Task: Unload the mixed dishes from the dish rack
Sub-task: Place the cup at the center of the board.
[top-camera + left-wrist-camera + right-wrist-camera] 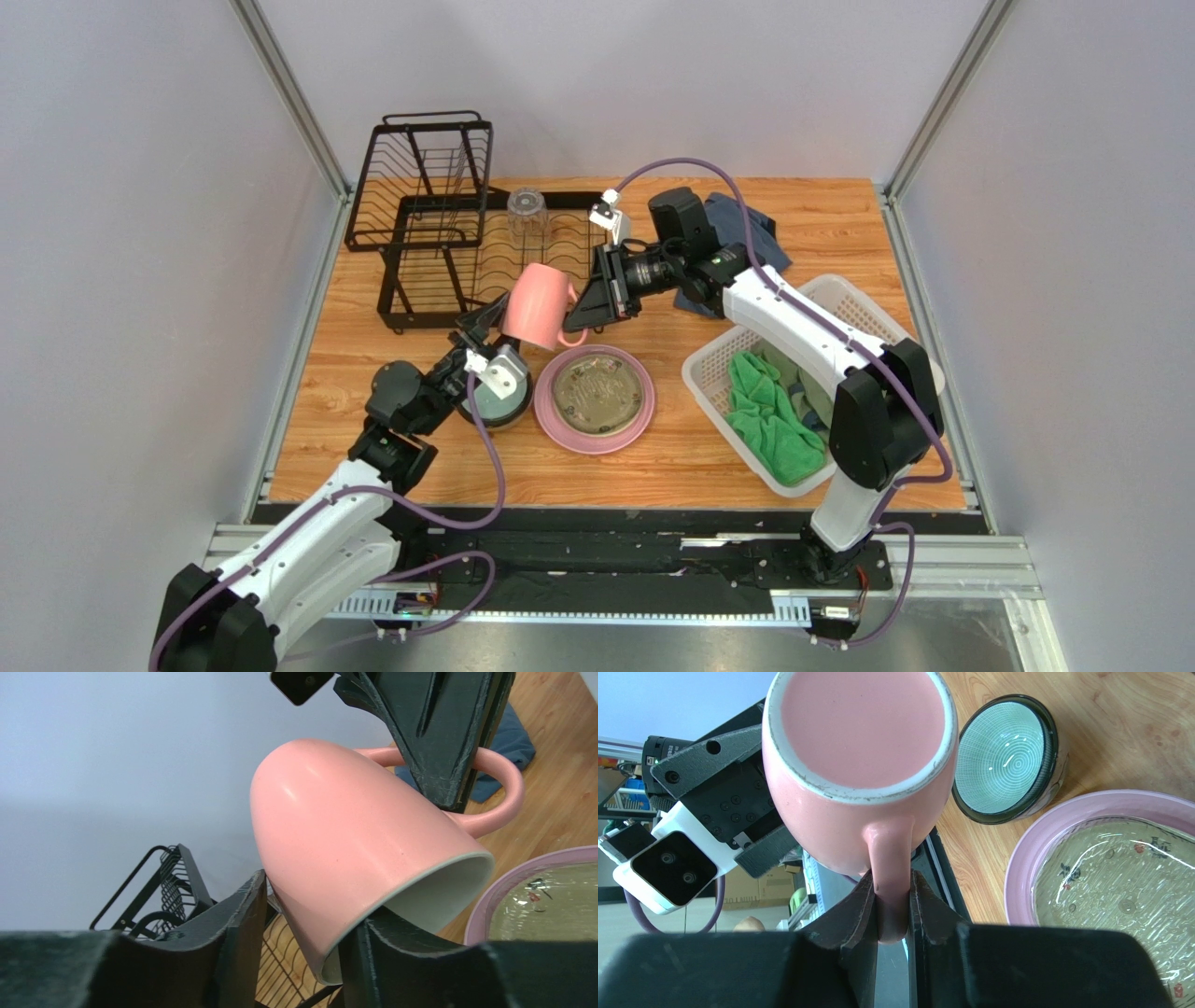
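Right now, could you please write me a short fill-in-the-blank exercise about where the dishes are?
1. The right gripper is shut on the pink mug's ____.
2. The clear glass tumbler stands in the ____.
3. The pale teal bowl rests on the wooden ____.
Missing words: handle; dish rack; table.

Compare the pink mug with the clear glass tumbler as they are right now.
The pink mug is opaque and has a handle; the glass tumbler is clear and has none. The mug is held tilted in the air, its handle pinched by the right gripper, while the tumbler stands in the dish rack, untouched. So the mug is out of the rack and the tumbler is not yet unloaded. Both are drinking vessels.
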Robot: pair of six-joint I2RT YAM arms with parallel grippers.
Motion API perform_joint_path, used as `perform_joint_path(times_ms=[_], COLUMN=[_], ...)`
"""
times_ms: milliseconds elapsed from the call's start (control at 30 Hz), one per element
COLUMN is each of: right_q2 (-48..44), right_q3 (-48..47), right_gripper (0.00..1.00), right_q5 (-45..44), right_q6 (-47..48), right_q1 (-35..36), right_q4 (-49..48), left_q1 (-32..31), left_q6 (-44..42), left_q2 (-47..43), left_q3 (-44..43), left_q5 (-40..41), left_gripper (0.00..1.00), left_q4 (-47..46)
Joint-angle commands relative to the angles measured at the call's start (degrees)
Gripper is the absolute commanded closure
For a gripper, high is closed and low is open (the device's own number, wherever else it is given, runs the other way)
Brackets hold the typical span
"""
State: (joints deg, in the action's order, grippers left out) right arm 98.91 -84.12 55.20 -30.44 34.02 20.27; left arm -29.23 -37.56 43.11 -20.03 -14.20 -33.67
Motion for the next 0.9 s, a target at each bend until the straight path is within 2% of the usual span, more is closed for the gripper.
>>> perform_joint_path(times_ms=[0,67,100,233,300,400,433,633,733,867], right_q2=[-1.62,-1.53,-1.53,-1.53,-1.44,-1.35,-1.44,-1.79,-1.8,-1.71], right_q3=[-0.7,-0.79,-0.79,-0.87,-0.96,-1.4,-1.4,-1.93,-2.45,-3.16], right_gripper=[1.0,1.0,1.0,1.0,0.97,0.88,0.79,0.47,0.37,0.32], right_q5=[5.88,6.15,6.15,6.23,6.41,6.59,6.76,7.11,7.11,7.03], right_q6=[-0.59,-0.41,-0.33,0.2,0.29,0.38,0.38,0.38,0.46,0.81], right_q1=[1.57,2.01,1.93,2.63,2.8,2.81,2.81,2.89,2.81,2.81], right_q4=[-6.65,-6.65,-6.65,-6.39,-6.39,-6.39,-6.39,-6.39,-6.12,-5.42], left_q1=[-0.56,-0.56,-0.56,-0.56,-0.56,-0.56,-0.56,-0.56,-0.56,-0.56], left_q6=[1.61,1.79,1.96,2.4,2.75,2.67,2.58,0.04,-1.11,-1.29], left_q2=[-0.57,-0.4,-0.22,-0.05,-0.4,-1.18,-1.45,-4.0,-5.75,-7.34], left_q3=[-0.1,-0.18,-0.18,-0.18,-0.18,0.34,0.61,4.21,5.97,6.76], left_q5=[-2.42,-2.59,-2.59,-2.68,-2.59,-2.24,-2.07,-0.75,-0.04,2.06], left_gripper=[0.64,0.72,0.8,0.92,1.0,1.0,1.0,1.0,1.0,1.0], left_q4=[-2.45,-2.45,-2.45,-2.45,-2.45,-2.45,-2.45,-2.1,-1.58,0.09])
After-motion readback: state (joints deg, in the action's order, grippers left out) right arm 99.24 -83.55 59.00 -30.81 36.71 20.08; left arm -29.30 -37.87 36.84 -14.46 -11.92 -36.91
